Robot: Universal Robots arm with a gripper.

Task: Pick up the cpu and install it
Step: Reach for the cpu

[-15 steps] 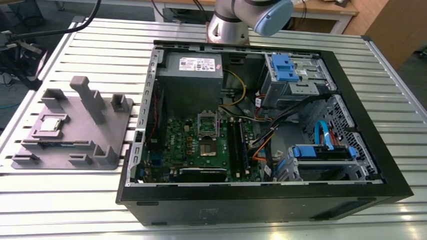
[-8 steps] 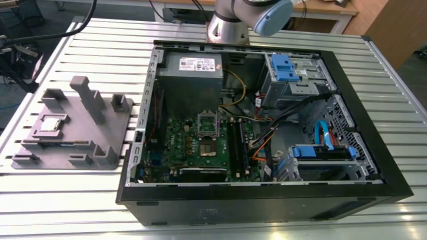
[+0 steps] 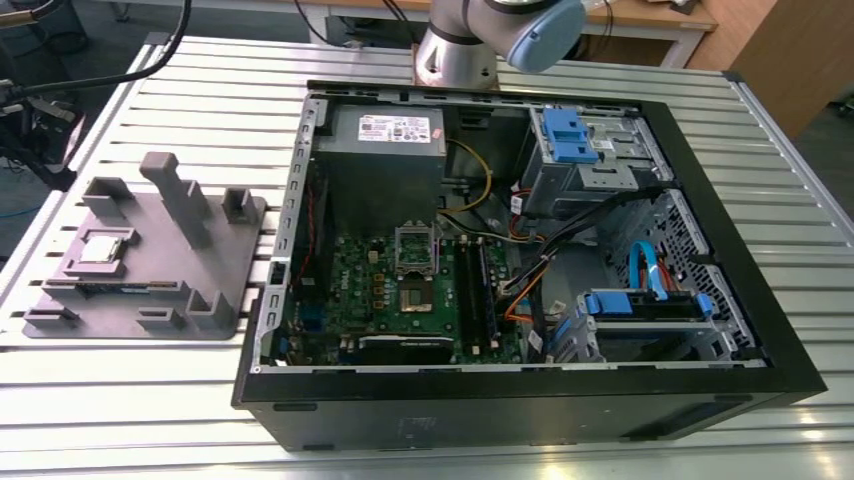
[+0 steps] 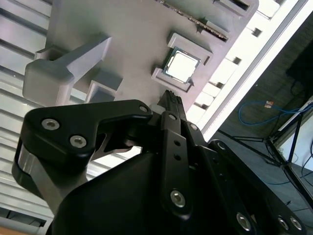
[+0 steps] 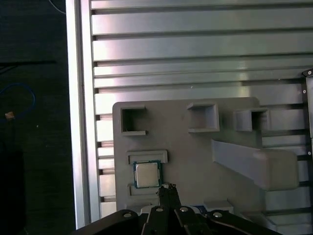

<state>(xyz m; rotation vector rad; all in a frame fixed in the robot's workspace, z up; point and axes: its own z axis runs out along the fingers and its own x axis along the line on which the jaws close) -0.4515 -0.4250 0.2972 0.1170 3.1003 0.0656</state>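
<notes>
Hovers clear of the cpu (image 5: pixel 147 174) (image 4: pixel 182 65), gripper (image 5: pixel 167 189) (image 4: pixel 170 96) fingers pressed together on nothing. Leaves the cpu (image 3: pixel 104 247) flat in a grey fixture's (image 3: pixel 220 265) recess, at the exterior view's left of the computer case (image 3: pixel 534 420).

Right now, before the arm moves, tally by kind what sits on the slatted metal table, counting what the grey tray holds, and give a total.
cpu: 1
memory stick: 1
grey holder tray: 1
open computer case: 1
Total: 4
</notes>
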